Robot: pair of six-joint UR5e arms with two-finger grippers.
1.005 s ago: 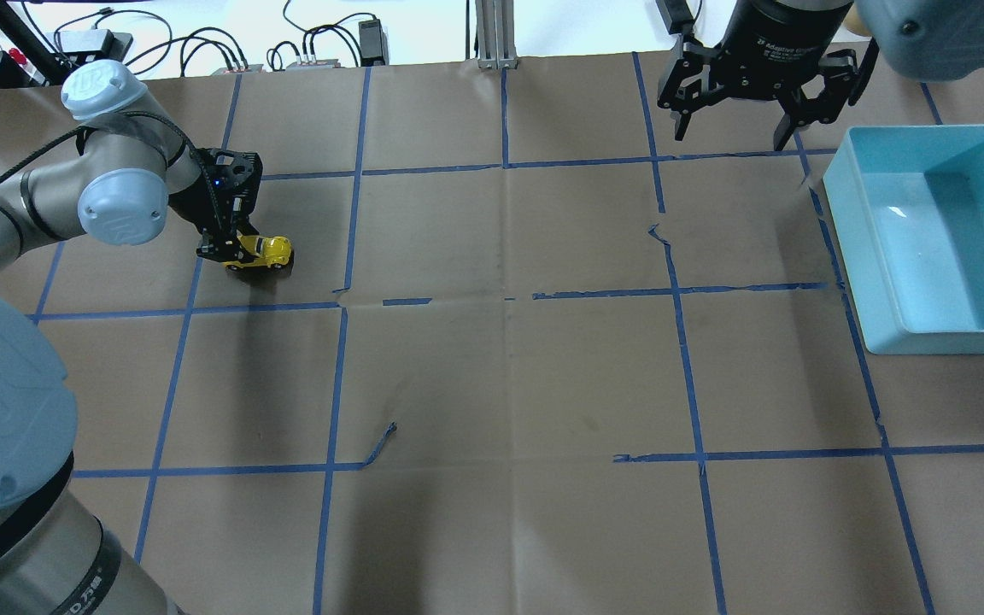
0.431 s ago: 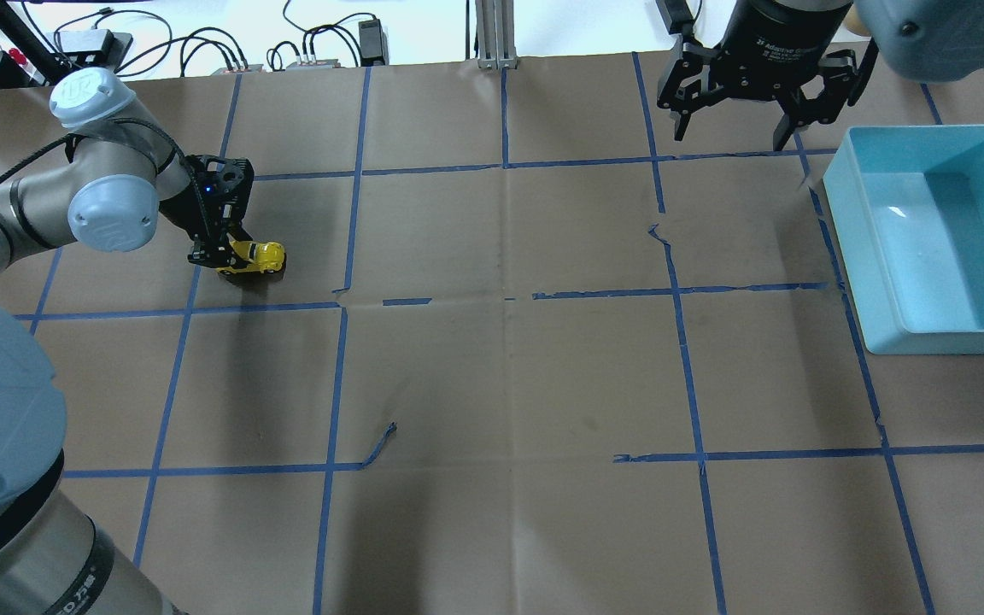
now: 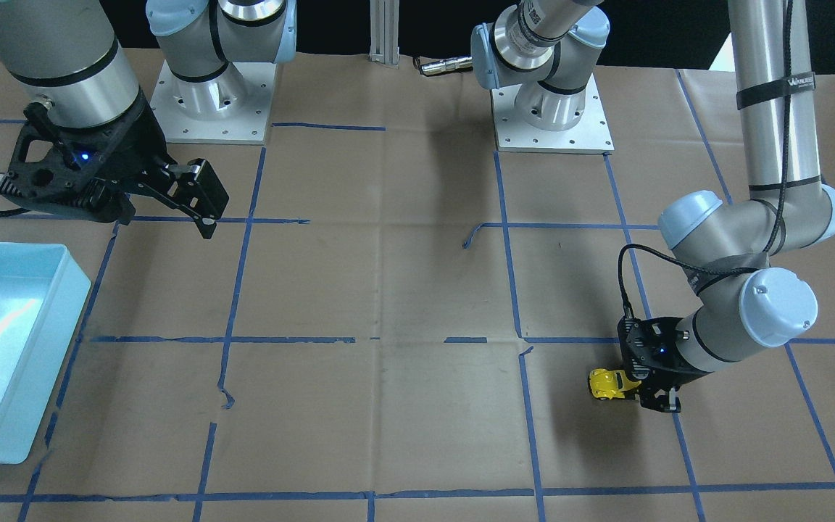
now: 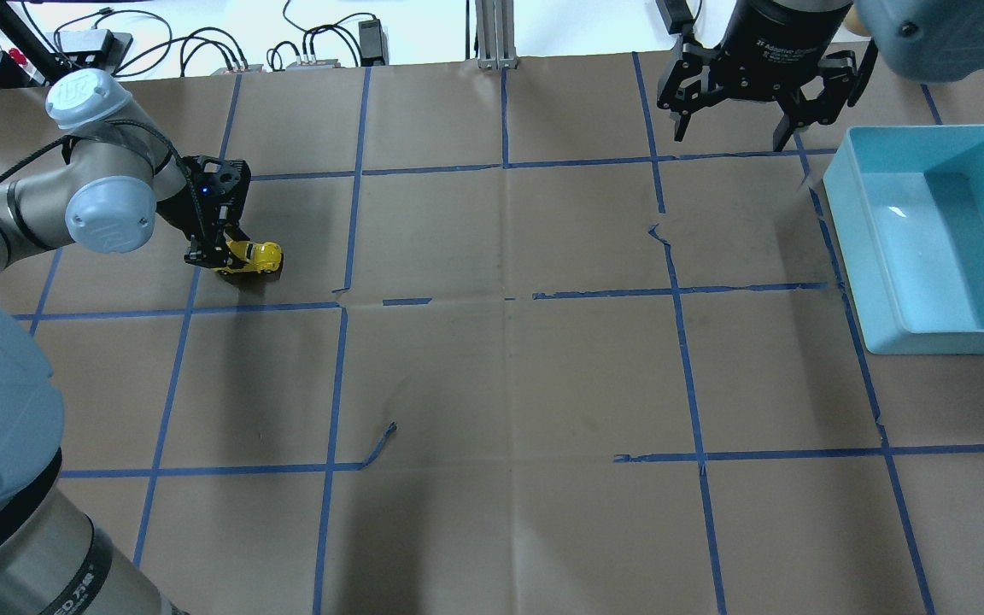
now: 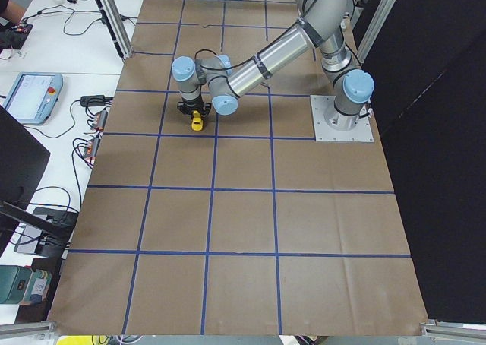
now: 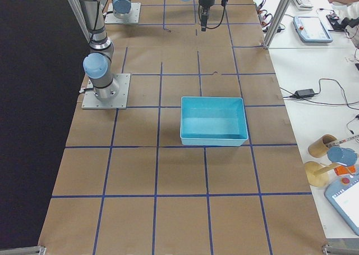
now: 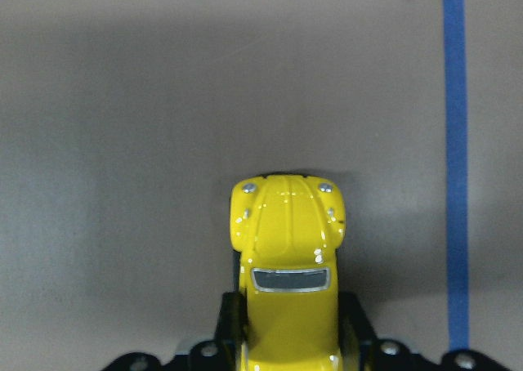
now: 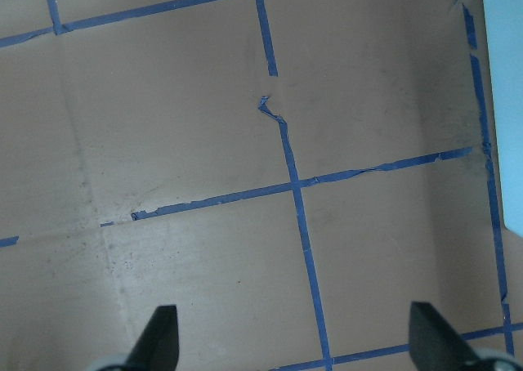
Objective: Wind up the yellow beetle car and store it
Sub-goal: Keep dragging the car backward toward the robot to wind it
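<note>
The yellow beetle car [image 4: 254, 255] sits low on the brown paper at the table's far left. My left gripper [image 4: 220, 254] is shut on its rear half, with the rounded front sticking out past the fingers. The left wrist view shows the car [image 7: 288, 248] from above, clamped between the two black fingers at the bottom edge. It also shows in the front-facing view [image 3: 608, 383] and in the left side view [image 5: 197, 121]. My right gripper [image 4: 733, 130] hangs open and empty above the far right of the table, beside the bin.
A light blue bin [image 4: 928, 337] stands empty at the table's right edge; it also shows in the front-facing view [image 3: 73, 301] and in the right side view [image 6: 213, 138]. Blue tape lines mark a grid on the brown paper. Cables and boxes lie beyond the far edge.
My left gripper has moved a little to the left with the car in it, low along the table. The right arm has not moved.
</note>
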